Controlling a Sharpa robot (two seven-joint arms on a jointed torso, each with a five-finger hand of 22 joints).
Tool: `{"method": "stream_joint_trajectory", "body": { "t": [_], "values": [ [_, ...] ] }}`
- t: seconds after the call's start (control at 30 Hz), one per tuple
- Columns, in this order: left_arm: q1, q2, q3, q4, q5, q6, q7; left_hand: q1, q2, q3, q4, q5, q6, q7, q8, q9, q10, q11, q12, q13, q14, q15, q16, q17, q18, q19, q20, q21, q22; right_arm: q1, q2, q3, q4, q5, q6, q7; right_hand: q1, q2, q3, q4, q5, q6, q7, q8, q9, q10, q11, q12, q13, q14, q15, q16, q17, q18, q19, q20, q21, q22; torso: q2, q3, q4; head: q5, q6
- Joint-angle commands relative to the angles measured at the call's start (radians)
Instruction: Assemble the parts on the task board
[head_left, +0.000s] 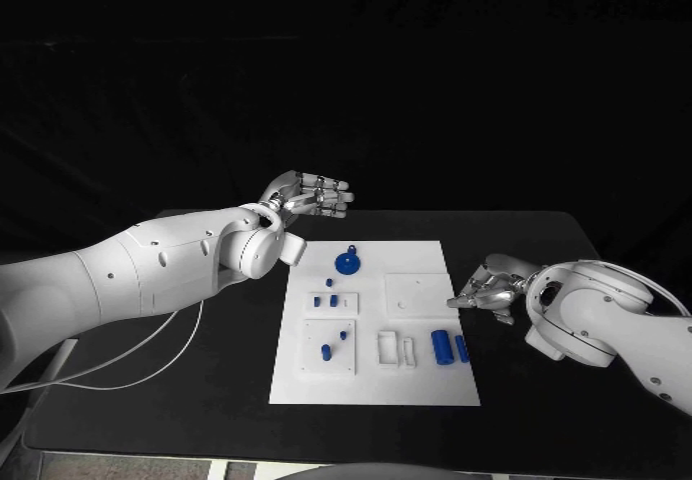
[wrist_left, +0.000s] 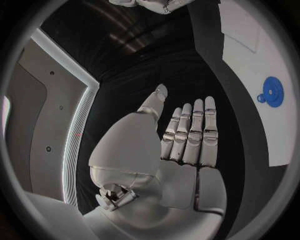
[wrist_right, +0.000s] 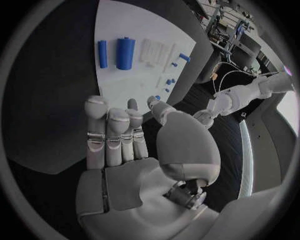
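Observation:
The white task board (head_left: 433, 385) lies in the middle of the black table. On it are a round blue part with a tab (head_left: 348, 262), small blue pieces (head_left: 332, 298), two more (head_left: 333, 342), and two blue cylinders (head_left: 440, 347) near its right edge. My left hand (head_left: 310, 195) hovers beyond the board's far left corner, fingers straight and together, holding nothing (wrist_left: 169, 150). My right hand (head_left: 490, 290) sits just off the board's right edge, palm bare and fingers curled (wrist_right: 137, 155). The wrist views show the round part (wrist_left: 272, 91) and the cylinders (wrist_right: 125, 53).
White blocks (head_left: 398, 348) stand left of the cylinders, and a raised white square plate (head_left: 418, 295) lies behind them. A white cable (head_left: 130, 355) trails from my left arm over the table's left side. Black table surface (head_left: 534, 240) surrounds the board.

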Motion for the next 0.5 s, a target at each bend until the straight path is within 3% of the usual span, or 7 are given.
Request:
{"method": "stream_joint_trajectory", "body": {
  "t": [0.03, 0.07, 0.13, 0.17, 0.23, 0.33, 0.5],
  "values": [
    [0.000, 0.000, 0.001, 0.009, 0.010, 0.024, 0.027, -0.009, -0.002, -0.017, 0.008, 0.003, -0.007, -0.003, 0.001, -0.001, -0.004, 0.001, 0.006, 0.001, -0.008, 0.002, -0.004, 0.000, 0.008, 0.002, 0.008, -0.004, -0.002, 0.000, -0.002, -0.002, 0.000, 0.034, 0.112, -0.084, -0.022, 0.001, 0.002, 0.009, -0.001, 0.012, -0.003, 0.000, 0.015, 0.014, -0.003, 0.014, 0.016, 0.006, -0.006, 0.005, 0.009, -0.016, 0.042, -0.006, 0.010, 0.075, 0.002, -0.0022, 0.0018, -0.005, 0.002],
    [-0.001, 0.000, 0.001, 0.012, 0.013, 0.028, 0.031, -0.028, -0.011, -0.049, 0.024, -0.009, -0.007, -0.003, 0.001, -0.001, -0.005, 0.001, 0.006, 0.001, -0.009, 0.002, -0.004, 0.000, 0.007, 0.002, 0.009, -0.005, -0.003, 0.000, -0.002, -0.004, -0.002, 0.027, 0.130, -0.093, -0.038, 0.004, 0.004, 0.021, -0.001, 0.015, -0.002, 0.000, 0.020, 0.024, -0.004, 0.033, 0.033, 0.006, -0.006, 0.005, 0.012, -0.017, 0.042, -0.006, 0.012, 0.075, 0.002, -0.0022, 0.0028, -0.006, 0.003],
    [-0.001, -0.001, 0.001, 0.015, 0.015, 0.032, 0.036, -0.044, -0.032, -0.089, 0.046, -0.080, -0.012, -0.001, 0.001, -0.001, -0.007, 0.002, 0.006, 0.001, -0.010, 0.003, -0.004, 0.000, 0.006, 0.001, 0.010, -0.008, -0.004, 0.000, -0.001, -0.009, -0.006, 0.025, 0.148, -0.101, -0.053, -0.006, 0.023, 0.034, -0.001, 0.015, -0.005, -0.003, 0.031, 0.036, -0.004, 0.059, 0.062, 0.008, -0.006, 0.004, 0.020, -0.020, 0.042, -0.007, 0.014, 0.075, 0.001, -0.0032, 0.0034, -0.008, 0.003],
    [-0.001, -0.001, 0.001, 0.017, 0.015, 0.034, 0.037, -0.051, -0.043, -0.103, 0.054, -0.090, -0.014, -0.001, 0.001, -0.001, -0.007, 0.002, 0.005, 0.001, -0.012, 0.002, -0.004, -0.001, 0.005, 0.001, 0.009, -0.008, -0.005, 0.000, 0.001, -0.012, -0.008, 0.026, 0.153, -0.104, -0.057, -0.006, 0.027, 0.035, -0.002, 0.013, -0.002, 0.000, 0.037, 0.033, -0.004, 0.057, 0.070, 0.008, -0.006, 0.001, 0.024, -0.021, 0.040, -0.008, 0.015, 0.075, 0.001, -0.0038, 0.0023, -0.007, 0.001],
    [-0.001, -0.002, 0.001, 0.020, 0.016, 0.038, 0.042, -0.050, -0.045, -0.113, 0.063, -0.090, -0.017, -0.001, 0.001, -0.001, -0.007, 0.002, 0.005, 0.001, -0.012, 0.002, -0.004, -0.001, 0.004, 0.001, 0.009, -0.009, -0.005, 0.000, 0.006, -0.018, -0.012, 0.029, 0.161, -0.106, -0.059, -0.008, 0.028, 0.034, -0.002, 0.005, 0.000, -0.003, 0.041, 0.035, -0.003, 0.055, 0.076, 0.009, -0.005, -0.001, 0.028, -0.022, 0.042, -0.008, 0.028, 0.078, 0.001, -0.0048, 0.0017, -0.007, 0.000],
    [-0.001, -0.002, 0.001, 0.022, 0.017, 0.041, 0.048, -0.018, -0.047, -0.138, 0.106, -0.089, -0.016, -0.001, 0.001, -0.001, -0.007, 0.002, 0.005, 0.001, -0.013, 0.002, -0.004, -0.001, 0.002, 0.003, 0.008, -0.014, -0.007, -0.001, 0.015, -0.028, -0.019, 0.035, 0.169, -0.109, -0.061, -0.012, 0.027, 0.034, -0.002, -0.021, 0.008, -0.006, 0.034, 0.036, 0.001, 0.056, 0.080, 0.010, -0.003, -0.001, 0.031, -0.022, 0.042, -0.007, 0.030, 0.078, 0.002, -0.0035, 0.0016, -0.007, -0.003],
    [-0.001, -0.003, 0.001, 0.027, 0.027, 0.039, 0.067, -0.037, -0.051, -0.149, 0.124, -0.091, -0.013, -0.002, 0.001, 0.000, -0.004, 0.000, 0.005, 0.001, -0.012, 0.000, -0.003, -0.002, 0.000, 0.002, 0.007, -0.017, -0.007, -0.001, 0.037, -0.051, -0.036, 0.041, 0.175, -0.109, -0.069, -0.022, 0.021, 0.039, -0.002, -0.035, 0.015, -0.006, 0.020, 0.038, 0.005, 0.052, 0.094, 0.013, 0.000, -0.002, 0.044, -0.019, 0.041, -0.003, 0.038, 0.079, 0.002, -0.0017, 0.0027, -0.010, -0.005]
  ]
}}
